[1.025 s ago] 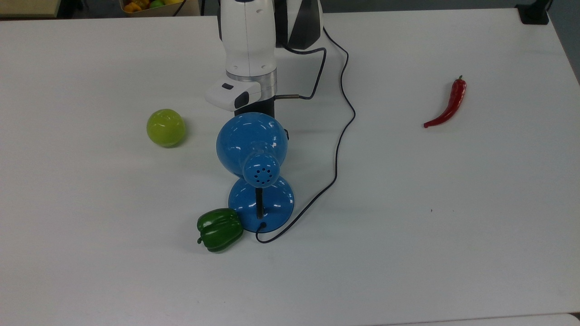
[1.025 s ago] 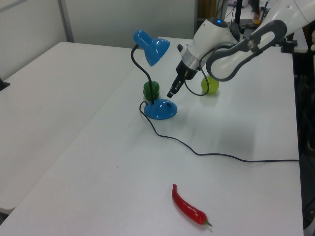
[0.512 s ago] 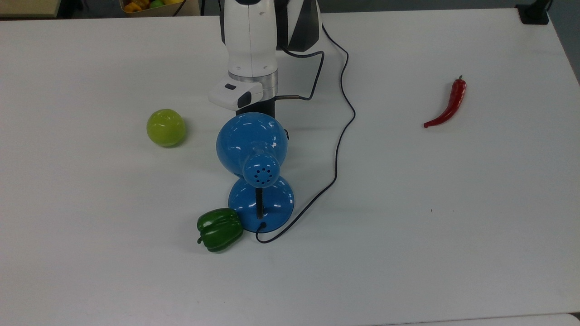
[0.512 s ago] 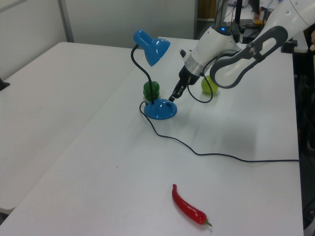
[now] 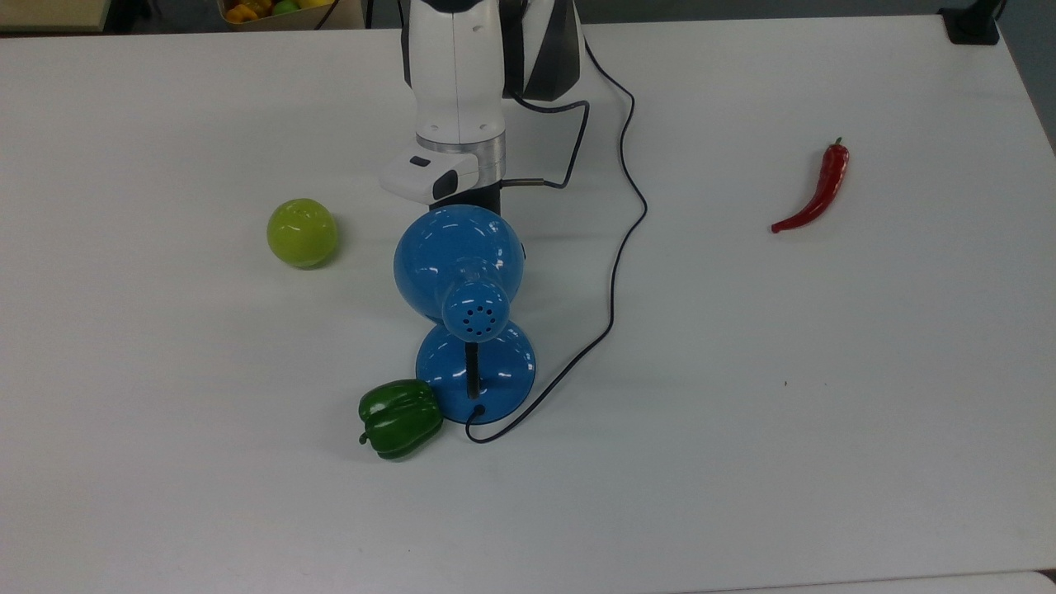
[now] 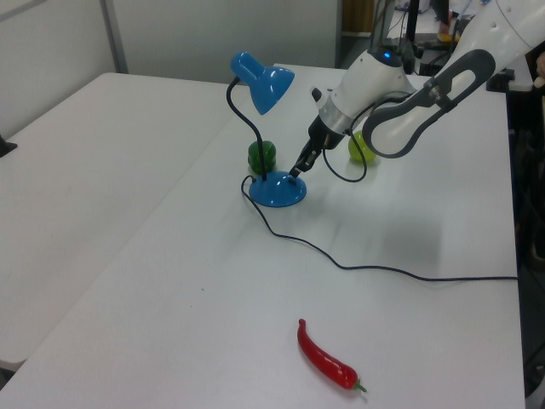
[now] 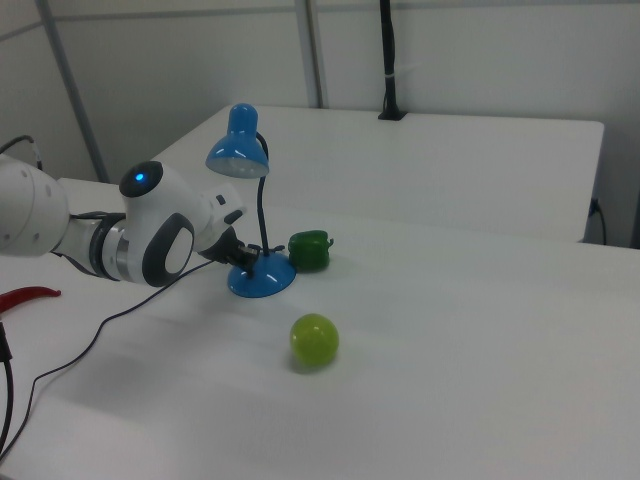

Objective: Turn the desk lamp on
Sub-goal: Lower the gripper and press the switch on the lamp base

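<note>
The green bell pepper [image 5: 399, 417] sits nearest in the top view, touching the round blue base of the desk lamp [image 5: 474, 371]. A thin black cord [image 5: 615, 272] leaves the base and runs away across the white bench [image 5: 825, 412]. The lamp's dome shade hangs over the bench just past the base, on a bent black neck. A yellow-green ball [image 5: 302, 233] lies on the top view's left, and a red chili [image 5: 815, 190] lies well apart on the top view's right. Behind the shade comes the robot arm. In the left view the gripper [image 6: 295, 172] points down at the base, and its tip looks like it touches the far edge of the base. 1 second ago the tip hung higher in the air beside the base, so it has come down. I think it is going for a switch there, a small dark one under the tip. The jaws are together. The shade shows no glow, so the lamp looks still off.
</note>
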